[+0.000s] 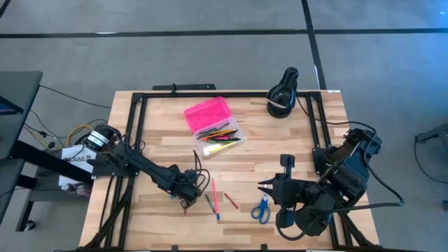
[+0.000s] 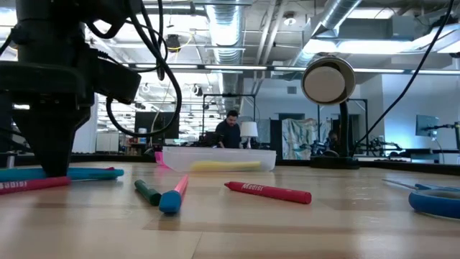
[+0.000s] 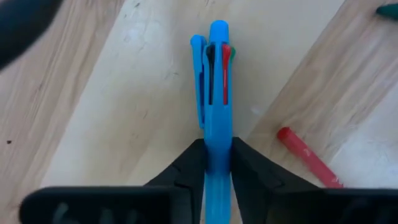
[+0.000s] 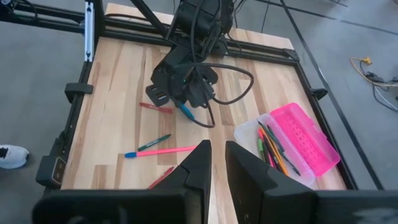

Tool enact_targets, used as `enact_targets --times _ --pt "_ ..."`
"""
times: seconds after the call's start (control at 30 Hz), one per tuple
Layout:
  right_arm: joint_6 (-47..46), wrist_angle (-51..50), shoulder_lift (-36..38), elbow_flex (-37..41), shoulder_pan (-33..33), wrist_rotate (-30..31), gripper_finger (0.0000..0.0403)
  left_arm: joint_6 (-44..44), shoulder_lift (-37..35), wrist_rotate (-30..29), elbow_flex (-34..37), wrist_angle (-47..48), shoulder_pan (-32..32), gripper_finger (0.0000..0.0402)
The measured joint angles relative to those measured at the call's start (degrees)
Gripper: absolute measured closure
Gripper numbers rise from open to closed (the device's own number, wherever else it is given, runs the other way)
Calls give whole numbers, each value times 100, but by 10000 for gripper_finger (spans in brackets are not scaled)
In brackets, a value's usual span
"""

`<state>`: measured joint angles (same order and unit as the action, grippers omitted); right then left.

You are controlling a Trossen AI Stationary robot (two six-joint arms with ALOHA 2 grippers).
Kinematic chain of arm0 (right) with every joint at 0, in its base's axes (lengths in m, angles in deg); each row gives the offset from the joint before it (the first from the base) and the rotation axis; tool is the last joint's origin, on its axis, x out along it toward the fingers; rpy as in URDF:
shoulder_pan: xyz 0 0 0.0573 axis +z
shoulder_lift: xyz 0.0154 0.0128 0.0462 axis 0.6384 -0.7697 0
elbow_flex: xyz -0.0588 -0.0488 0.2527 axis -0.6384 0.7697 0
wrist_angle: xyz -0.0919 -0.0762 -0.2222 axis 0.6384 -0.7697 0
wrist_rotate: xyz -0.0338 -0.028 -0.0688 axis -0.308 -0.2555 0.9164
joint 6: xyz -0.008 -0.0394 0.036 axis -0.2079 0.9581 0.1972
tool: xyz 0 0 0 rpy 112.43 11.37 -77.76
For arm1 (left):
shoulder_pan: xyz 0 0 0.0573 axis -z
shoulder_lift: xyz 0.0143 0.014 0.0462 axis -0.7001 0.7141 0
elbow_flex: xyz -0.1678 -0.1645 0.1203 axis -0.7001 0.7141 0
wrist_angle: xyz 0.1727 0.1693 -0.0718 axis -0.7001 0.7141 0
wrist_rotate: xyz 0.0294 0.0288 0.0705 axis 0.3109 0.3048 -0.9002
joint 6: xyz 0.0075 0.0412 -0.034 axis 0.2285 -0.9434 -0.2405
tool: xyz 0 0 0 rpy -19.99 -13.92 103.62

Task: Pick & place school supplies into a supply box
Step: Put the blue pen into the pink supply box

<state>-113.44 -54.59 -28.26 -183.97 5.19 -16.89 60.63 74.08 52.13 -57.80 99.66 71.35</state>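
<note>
The supply box lies open at mid-table, its pink lid (image 1: 207, 114) beside the clear base (image 1: 220, 138), which holds several pencils. My left gripper (image 1: 187, 198) points down at the near left and is shut on a blue multi-colour pen (image 3: 214, 74). A red pen (image 3: 308, 155) lies on the table right beside it. A pink pencil (image 1: 215, 198), a green one (image 1: 208, 203), a red crayon (image 1: 231, 201) and blue-handled scissors (image 1: 261, 208) lie flat on the near part of the table. My right gripper (image 4: 217, 163) hovers high at the near right, narrowly open, nothing between its fingers. My left gripper pinches the blue pen's barrel (image 3: 217, 134) between its two fingers, just behind the clip and push-buttons. The fingers (image 2: 52, 162) come from above, pointing down, and stand across the pen. The pen (image 2: 90, 173) lies level on the table.
A black round device (image 1: 282, 94) on a stand sits at the far right corner. A black frame (image 1: 133, 119) runs along the table's edges. Bare wood lies between the box and the loose supplies. A person (image 2: 230, 131) shows in the room behind.
</note>
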Motion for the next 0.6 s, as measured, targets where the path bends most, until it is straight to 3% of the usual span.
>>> enact_targets --times 0.13,0.3,0.6 --pt "0 0 -2 0 0 5 361 -130 -4 -29 0 4 -4 360" --pt "0 2 -2 0 -40 5 361 -361 5 -209 -115 140 -2 348" --pt "2 4 -2 0 -150 5 361 -1231 28 -1254 -951 1317 -171 356"
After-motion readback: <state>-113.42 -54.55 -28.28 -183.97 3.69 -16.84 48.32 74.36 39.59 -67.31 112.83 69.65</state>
